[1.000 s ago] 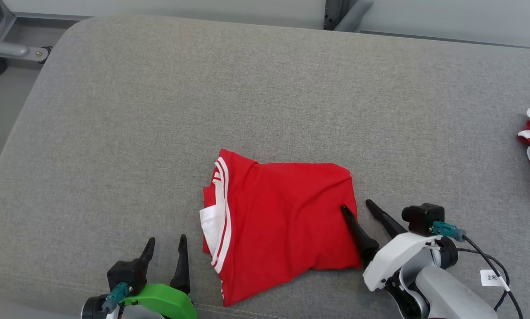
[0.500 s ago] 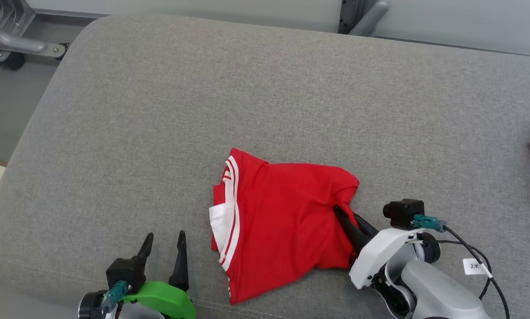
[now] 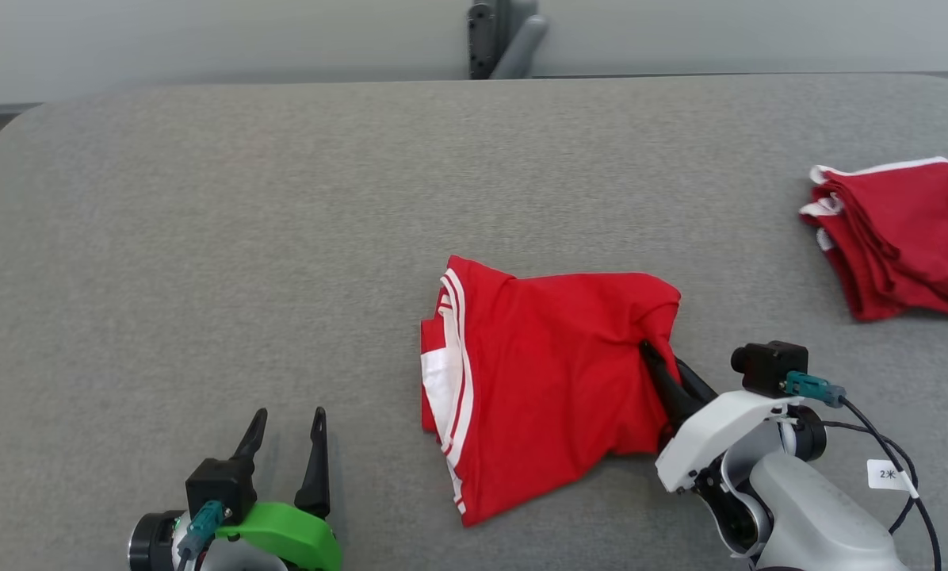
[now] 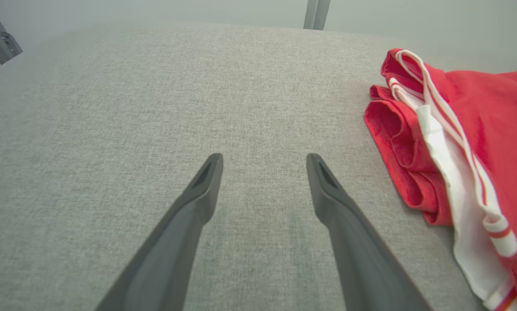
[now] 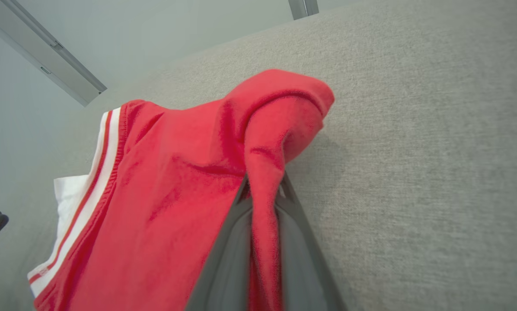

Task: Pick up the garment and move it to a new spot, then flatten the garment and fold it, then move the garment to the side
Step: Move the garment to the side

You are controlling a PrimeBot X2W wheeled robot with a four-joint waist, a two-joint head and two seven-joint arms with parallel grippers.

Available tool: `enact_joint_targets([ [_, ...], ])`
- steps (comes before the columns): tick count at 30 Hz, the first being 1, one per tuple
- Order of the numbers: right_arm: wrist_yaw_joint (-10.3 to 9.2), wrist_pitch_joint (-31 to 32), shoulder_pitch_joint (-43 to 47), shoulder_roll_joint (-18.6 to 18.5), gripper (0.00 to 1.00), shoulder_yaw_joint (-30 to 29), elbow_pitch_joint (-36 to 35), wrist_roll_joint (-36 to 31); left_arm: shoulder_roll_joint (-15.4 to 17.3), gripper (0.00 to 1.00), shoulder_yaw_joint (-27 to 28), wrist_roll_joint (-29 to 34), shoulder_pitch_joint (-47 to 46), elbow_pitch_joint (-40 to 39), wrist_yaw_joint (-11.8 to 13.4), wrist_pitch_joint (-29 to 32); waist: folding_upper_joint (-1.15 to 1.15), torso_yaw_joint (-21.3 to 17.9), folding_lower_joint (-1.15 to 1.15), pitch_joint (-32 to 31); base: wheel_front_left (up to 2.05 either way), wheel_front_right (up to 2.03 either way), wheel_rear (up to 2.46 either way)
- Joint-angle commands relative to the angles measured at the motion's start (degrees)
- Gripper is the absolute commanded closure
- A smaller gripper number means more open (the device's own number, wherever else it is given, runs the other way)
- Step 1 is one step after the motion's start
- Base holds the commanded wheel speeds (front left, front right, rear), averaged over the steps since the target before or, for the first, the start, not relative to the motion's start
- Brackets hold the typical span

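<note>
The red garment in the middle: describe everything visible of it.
The garment is red cloth, folded into a rough rectangle, with white stripes and a white layer showing along its left edge. It lies on the grey cushion, except its right edge, bunched and lifted where the right gripper has its jaws shut on it.

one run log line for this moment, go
step: move aside | right gripper: shut on red garment, right edge | left gripper: open, empty, over grey surface | red pile: far right
</note>
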Motion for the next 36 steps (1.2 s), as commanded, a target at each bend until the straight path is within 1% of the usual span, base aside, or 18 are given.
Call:
enact_joint_targets([
  [1, -0.07, -0.21, 0.93, 0.15, 1.00, -0.26, -0.28, -0.63, 0.18, 0.00, 0.40, 0.43, -0.92, -0.28, -0.31, 0.02, 0.00, -9.19, 0.00, -0.74, 0.00, 0.00, 0.00],
  [7, -0.07, -0.22, 2.29, 1.30, 1.00, -0.83, -0.62, -1.34, 0.20, 0.00, 0.65, 1.84, -1.67, -0.50, -1.21, 0.03, 0.00, -18.98, 0.00, -0.89, 0.00, 0.00, 0.00],
  [12, -0.07, -0.22, 3.40, 2.47, 1.00, -0.53, -1.09, -1.16, 0.20, 0.00, 1.42, 2.96, -1.95, -0.37, -1.67, 0.03, 0.00, -26.00, 0.00, -0.70, 0.00, 0.00, 0.00],
  [15, -0.07, -0.22, 3.97, 2.67, 1.00, -0.65, -1.60, -1.08, 0.21, 0.00, 1.36, 3.54, -2.16, -0.58, -2.07, 0.03, 0.00, -29.08, 0.00, -0.40, 0.00, 0.00, 0.00],
  [19, -0.07, -0.21, 5.04, 2.79, 1.00, 0.31, -2.36, -1.06, 0.21, 0.00, 1.63, 4.27, -2.47, -1.06, -2.45, 0.02, 0.00, -32.02, 0.00, 0.18, 0.00, 0.00, 0.00],
  [23, -0.06, -0.22, 5.62, 2.88, 1.00, 0.67, -2.99, -0.72, 0.22, 0.00, 1.77, 4.89, -2.55, -1.42, -2.74, 0.02, 0.00, -33.68, 0.00, 0.91, 0.00, 0.00, 0.00],
  [28, -0.06, -0.23, 5.59, 2.81, 1.00, 0.57, -3.68, -0.97, 0.23, 0.00, 1.83, 5.68, -3.13, -1.72, -3.07, 0.03, 0.00, -34.09, 0.00, 1.96, 0.00, 0.00, 0.00],
  [31, -0.07, -0.23, 4.61, 2.41, 1.00, 0.68, -4.35, -1.74, 0.24, 0.00, 1.53, 5.81, -3.51, -1.85, -3.31, 0.02, 0.00, -33.19, 0.00, 2.79, 0.00, 0.00, 0.00],
  [36, -0.06, -0.23, 0.62, 1.11, 1.00, 1.57, -5.99, -3.61, 0.24, 0.00, 1.57, 6.51, -4.81, -2.84, -3.61, 0.03, 0.00, -29.77, 0.00, 5.60, 0.00, 0.00, 0.00],
])
